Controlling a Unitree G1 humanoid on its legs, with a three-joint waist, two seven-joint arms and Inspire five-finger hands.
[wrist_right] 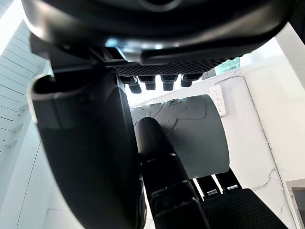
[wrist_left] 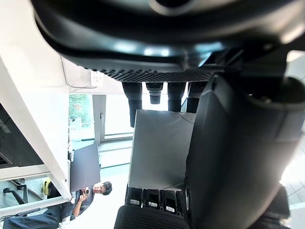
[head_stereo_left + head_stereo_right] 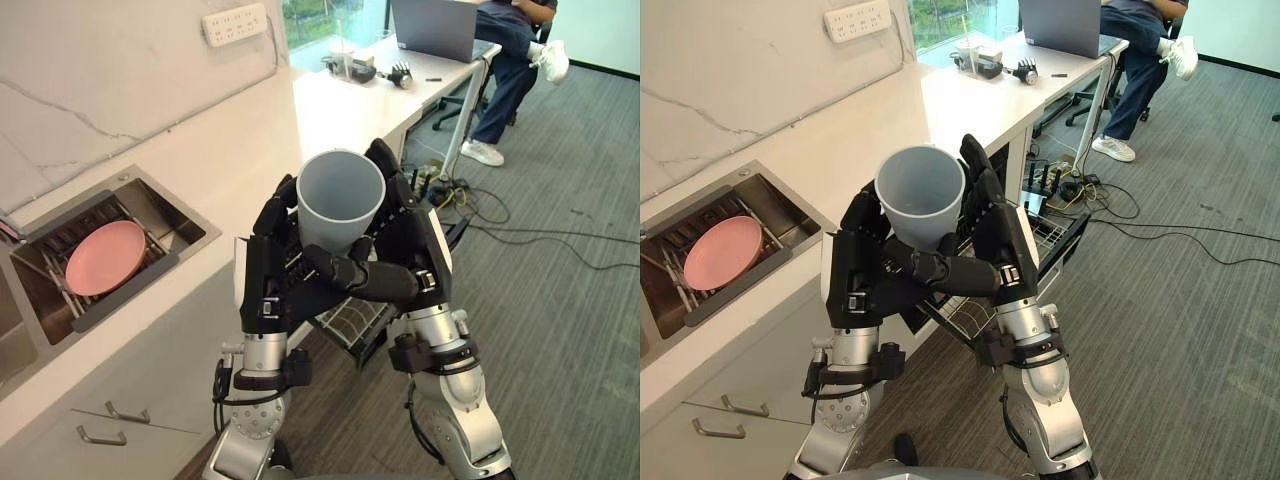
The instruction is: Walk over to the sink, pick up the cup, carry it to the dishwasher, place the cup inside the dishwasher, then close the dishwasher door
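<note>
A grey cup [image 3: 340,200] stands upright in the air before me, mouth up, clasped in my left hand. My left hand [image 3: 265,270] presses its left side with fingers curled up round the wall. From the other side my right hand [image 3: 420,250] rests open against it, its thumb lying across the front below the cup. The cup's wall [image 2: 159,148] shows between the fingers in the left wrist view, and again as the cup [image 1: 195,133] in the right wrist view. Below my hands the dishwasher's wire rack [image 3: 350,320] is pulled out under the counter.
The sink [image 3: 190,215] is sunk in the white counter [image 3: 300,110] at left, with a pink plate [image 3: 105,257] on its rack. A person [image 3: 510,60] sits at a desk with a laptop [image 3: 435,25] at the far end. Cables [image 3: 520,235] lie on the grey carpet.
</note>
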